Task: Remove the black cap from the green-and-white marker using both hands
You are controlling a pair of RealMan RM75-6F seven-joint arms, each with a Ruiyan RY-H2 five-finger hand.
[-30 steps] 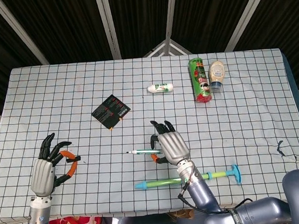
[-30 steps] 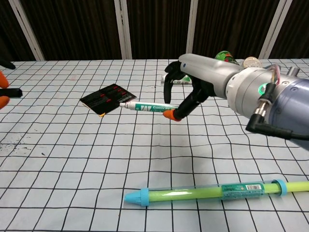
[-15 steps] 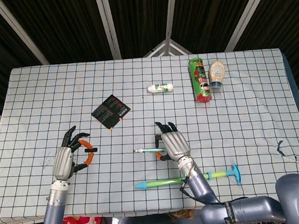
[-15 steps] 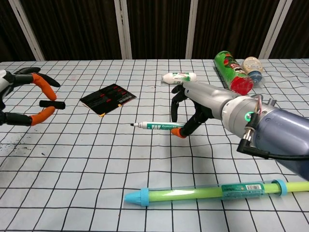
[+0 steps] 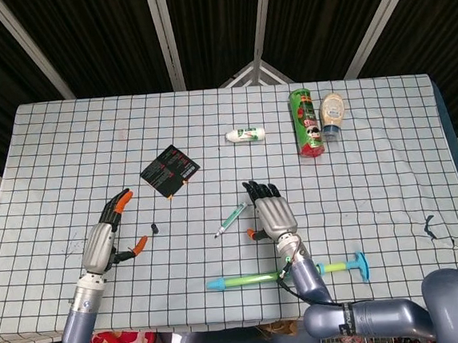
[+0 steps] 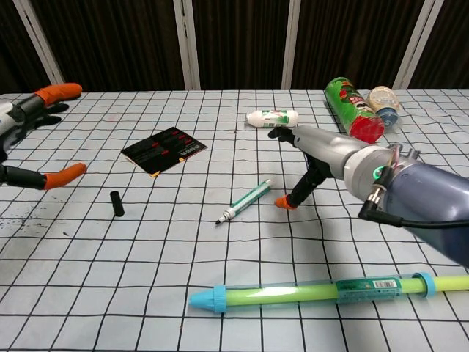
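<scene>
L hand [image 5: 107, 240] splayed, empty, nr cap [image 6: 116, 204]; R hand [image 5: 271, 213] empty, fingers apart, beside marker [image 6: 244, 201].

The checked tablecloth [image 5: 372, 159] covered the whole table. The left hand [image 5: 107, 242] hovered near the front left with its fingers spread and nothing in them. A small black cap [image 5: 154, 227] lay on the cloth just beside it, apart from its fingertips. The green-and-white marker [image 5: 234, 217] lay uncapped and slanted near the middle, tip toward the front. The right hand [image 5: 271, 216] was just beside the marker's far end, fingers extended; contact could not be judged. In front of it lay a long green tube with blue ends [image 5: 286, 276]. Farther back sat a black card [image 5: 169, 170], a small white bottle [image 5: 246, 135], a green can [image 5: 307, 123] and a beige jar [image 5: 333, 114].
</scene>
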